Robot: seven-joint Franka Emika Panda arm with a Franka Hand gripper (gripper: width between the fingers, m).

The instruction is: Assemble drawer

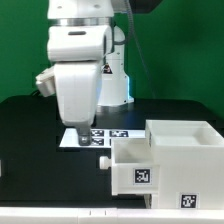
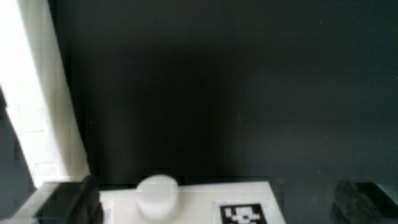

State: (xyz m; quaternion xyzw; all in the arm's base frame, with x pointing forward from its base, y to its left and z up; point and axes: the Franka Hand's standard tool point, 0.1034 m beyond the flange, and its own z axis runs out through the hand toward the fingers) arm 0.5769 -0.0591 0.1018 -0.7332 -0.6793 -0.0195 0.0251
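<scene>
The white drawer casing (image 1: 186,150) stands at the exterior view's right and carries a tag low on its front. A white tray (image 1: 135,168) with a tag sticks out of it toward the exterior view's left, with a round knob (image 1: 104,160) on its end face. I cannot make out a second tray. My gripper (image 1: 81,128) points down just left of that knob. In the wrist view the gripper (image 2: 214,205) is open. Its dark fingers (image 2: 64,202) stand wide on either side of the tray's knob face (image 2: 196,205), and the knob (image 2: 157,194) and a tag (image 2: 246,213) show between them. Nothing is held.
The marker board (image 1: 108,134) lies on the black table behind the tray, partly hidden behind my gripper. The arm's white base (image 1: 115,80) stands at the back. A white strip (image 2: 36,100) runs along one side of the wrist view. The table's front edge is pale.
</scene>
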